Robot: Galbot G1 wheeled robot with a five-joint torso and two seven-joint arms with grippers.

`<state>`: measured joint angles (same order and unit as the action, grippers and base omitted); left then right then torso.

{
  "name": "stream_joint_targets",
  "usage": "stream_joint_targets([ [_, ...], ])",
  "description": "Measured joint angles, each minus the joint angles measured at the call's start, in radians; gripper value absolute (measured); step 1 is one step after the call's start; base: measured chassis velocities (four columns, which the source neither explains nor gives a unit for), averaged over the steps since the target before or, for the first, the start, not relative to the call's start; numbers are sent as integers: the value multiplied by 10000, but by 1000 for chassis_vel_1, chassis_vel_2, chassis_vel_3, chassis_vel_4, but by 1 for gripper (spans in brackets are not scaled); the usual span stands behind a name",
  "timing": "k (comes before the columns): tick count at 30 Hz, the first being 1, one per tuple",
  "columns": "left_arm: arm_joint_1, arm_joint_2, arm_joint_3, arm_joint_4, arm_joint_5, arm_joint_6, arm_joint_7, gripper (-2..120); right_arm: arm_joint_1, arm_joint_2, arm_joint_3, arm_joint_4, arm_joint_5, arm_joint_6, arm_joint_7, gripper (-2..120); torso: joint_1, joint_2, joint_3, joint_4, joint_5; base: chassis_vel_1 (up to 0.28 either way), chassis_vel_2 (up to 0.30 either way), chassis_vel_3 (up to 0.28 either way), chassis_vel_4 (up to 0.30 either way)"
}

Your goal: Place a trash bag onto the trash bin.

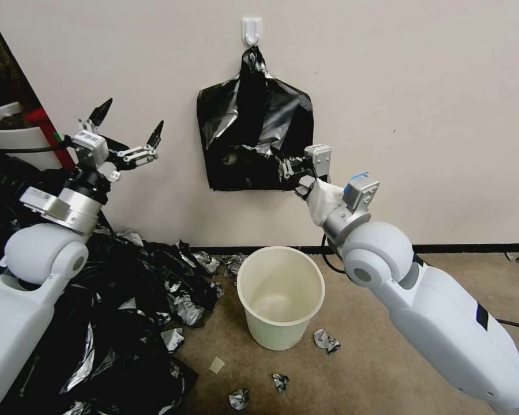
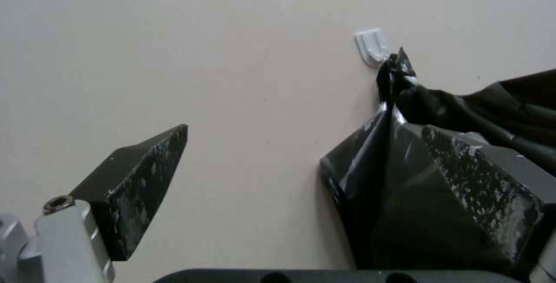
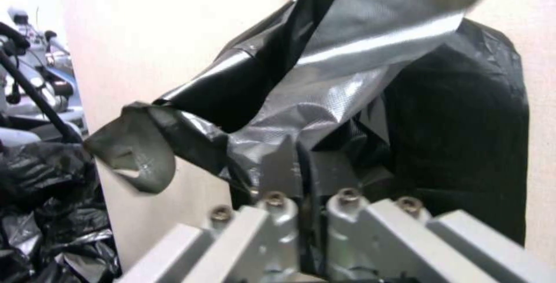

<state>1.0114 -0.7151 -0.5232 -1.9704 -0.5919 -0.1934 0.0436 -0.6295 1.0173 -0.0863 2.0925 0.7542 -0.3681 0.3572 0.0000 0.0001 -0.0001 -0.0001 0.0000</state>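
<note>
right hand [image 1: 290, 167] pinching trash bag [image 1: 254, 138] on wall hook [image 1: 252, 30] | left hand [image 1: 130, 129] spread, raised | trash bin [image 1: 279, 297] on floor

floor [image 1: 386, 323]: tan carpet, runs to the far wall, black baseboard along the join
trash bin [image 1: 281, 297]: upright on floor, centre, open top, near the wall
bag pile [image 1: 115, 323]: big heap of black plastic bags, covers the left floor
scraps [image 1: 326, 341]: crumpled silvery-black bits right of and in front of bin; more at the wall behind it
paper bit [image 1: 217, 364]: small tan square, near-left of bin
</note>
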Motion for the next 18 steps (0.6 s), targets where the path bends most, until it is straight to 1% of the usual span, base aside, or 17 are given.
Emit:
stream_joint_targets([
  [3,93,19,-67,-24,22,-5,6,100,384,155,-168,-9,204,-384,209,19,0,0,1,1,-1,0,0,0,0],
  [4,93,19,-67,-24,22,-5,6,100,384,155,-168,-9,204,-384,209,19,0,0,1,1,-1,0,0,0,0],
  [8,154,37,-128,-57,46,-6,16,100,1049,424,-486,-26,818,-988,993,37,0,0,0,1,-2,0,0,0,0],
  [9,154,37,-128,-57,46,-6,16,100,1049,424,-486,-26,818,-988,993,37,0,0,0,1,-2,0,0,0,0],
  [12,207,42,-173,-79,74,-6,20,100,1628,669,-785,6,1305,-1726,1887,52,0,0,0,2,-2,0,0,0,0],
  [13,207,42,-173,-79,74,-6,20,100,1628,669,-785,6,1305,-1726,1887,52,0,0,0,2,-2,0,0,0,0],
  [15,230,35,-184,-82,106,-7,22,100,1979,881,-1015,3,1365,-2365,2623,63,0,0,0,2,-2,0,0,0,0],
  [16,235,26,-184,-82,121,-7,22,100,2067,954,-1078,0,1368,-2604,2892,65,0,0,0,2,-1,0,0,0,0],
  [17,235,26,-184,-82,121,-7,22,100,2067,954,-1078,0,1368,-2604,2892,65,0,0,0,2,-1,0,0,0,0],
  [18,236,11,-184,-82,152,-7,22,100,2200,1083,-1214,-29,1369,-3001,3363,71,0,0,0,2,-2,0,0,0,0],
])
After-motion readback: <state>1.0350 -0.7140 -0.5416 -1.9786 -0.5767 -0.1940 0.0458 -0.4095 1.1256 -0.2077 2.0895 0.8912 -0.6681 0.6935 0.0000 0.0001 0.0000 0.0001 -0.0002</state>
